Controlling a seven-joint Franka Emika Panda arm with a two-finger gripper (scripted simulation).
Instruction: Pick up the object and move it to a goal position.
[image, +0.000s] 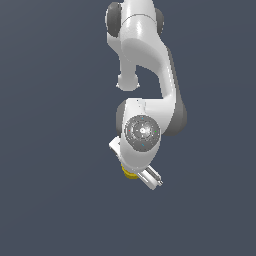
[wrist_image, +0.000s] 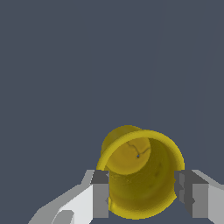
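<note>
The object is a small yellow round cup (wrist_image: 144, 197) with a hollow inside and a thick rim. In the wrist view it sits between my two fingers, its opening facing the camera. My gripper (wrist_image: 142, 178) has one dark finger pad (wrist_image: 100, 192) against one side of the rim and the other pad (wrist_image: 184, 192) against the opposite side. In the exterior view only a sliver of the cup (image: 129, 173) shows under the hand, and my gripper (image: 136, 172) is only partly hidden by the wrist. I cannot tell its height above the floor.
The white arm (image: 150, 75) reaches down from the top of the exterior view. The ground (image: 50, 150) is a plain dark blue-grey surface with no other objects or marker showing.
</note>
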